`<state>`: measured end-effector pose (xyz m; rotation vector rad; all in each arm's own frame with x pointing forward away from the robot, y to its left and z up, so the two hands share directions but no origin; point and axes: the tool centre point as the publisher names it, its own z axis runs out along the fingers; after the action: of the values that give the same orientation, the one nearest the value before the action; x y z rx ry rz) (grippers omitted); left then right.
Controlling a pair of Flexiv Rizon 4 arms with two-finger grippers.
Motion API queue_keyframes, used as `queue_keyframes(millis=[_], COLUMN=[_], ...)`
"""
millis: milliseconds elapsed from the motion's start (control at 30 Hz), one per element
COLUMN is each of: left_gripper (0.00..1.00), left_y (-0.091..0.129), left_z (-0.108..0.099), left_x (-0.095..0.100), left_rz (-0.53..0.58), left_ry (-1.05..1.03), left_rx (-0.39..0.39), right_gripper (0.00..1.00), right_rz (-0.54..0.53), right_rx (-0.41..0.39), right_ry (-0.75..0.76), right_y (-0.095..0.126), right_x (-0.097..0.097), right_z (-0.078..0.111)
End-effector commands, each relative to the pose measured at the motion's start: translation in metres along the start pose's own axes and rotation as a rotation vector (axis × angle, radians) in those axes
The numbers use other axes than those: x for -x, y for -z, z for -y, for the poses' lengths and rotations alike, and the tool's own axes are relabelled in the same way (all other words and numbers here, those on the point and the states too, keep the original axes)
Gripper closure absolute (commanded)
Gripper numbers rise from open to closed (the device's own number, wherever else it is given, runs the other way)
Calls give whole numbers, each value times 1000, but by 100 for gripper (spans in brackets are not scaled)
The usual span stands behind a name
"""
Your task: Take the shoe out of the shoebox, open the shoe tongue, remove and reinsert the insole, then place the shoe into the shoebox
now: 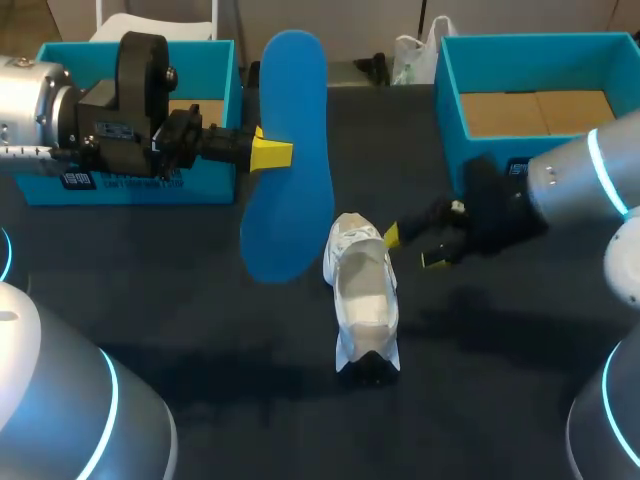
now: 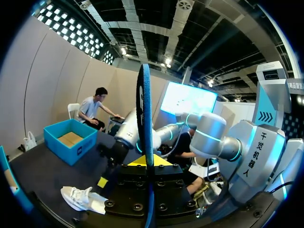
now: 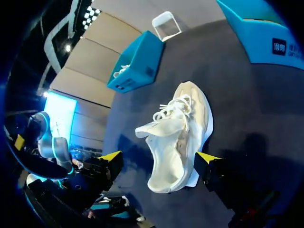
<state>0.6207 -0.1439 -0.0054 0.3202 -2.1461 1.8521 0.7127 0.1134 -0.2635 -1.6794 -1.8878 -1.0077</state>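
My left gripper (image 2: 145, 162) sits at the lower middle of the frame. Its yellow tips are pinched on the blue insole (image 2: 144, 109), which stands edge-on and runs straight up the centre. At lower left the white shoe (image 2: 80, 197) lies on the dark table (image 2: 38, 166). Higher on the left stands the blue shoebox (image 2: 70, 142), open, brown inside. My right arm (image 2: 130, 135) comes in behind the insole, just left of centre, above the shoe.

Matt blue insole (image 1: 290, 150), white cloth shoe (image 1: 362, 300), cardboard shoebox (image 1: 450, 120), dark matt table (image 1: 200, 330), glossy metal left arm (image 1: 30, 90)
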Motion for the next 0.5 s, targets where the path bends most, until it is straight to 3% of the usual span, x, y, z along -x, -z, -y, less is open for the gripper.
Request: queue_keyframes(millis=[33, 367, 500], left_gripper=[100, 100, 100], left_y=[-2, -2, -2], left_z=[0, 0, 0], left_x=[1, 1, 1], left_rz=[-2, -2, -2], left_ry=[0, 0, 0], left_rx=[0, 0, 0], right_gripper=[0, 0, 0], right_rz=[-124, -124, -186], right_rx=[13, 13, 18], right_ry=[-11, -11, 1], right_y=[23, 23, 40], right_x=[2, 2, -14], right_z=[2, 2, -16])
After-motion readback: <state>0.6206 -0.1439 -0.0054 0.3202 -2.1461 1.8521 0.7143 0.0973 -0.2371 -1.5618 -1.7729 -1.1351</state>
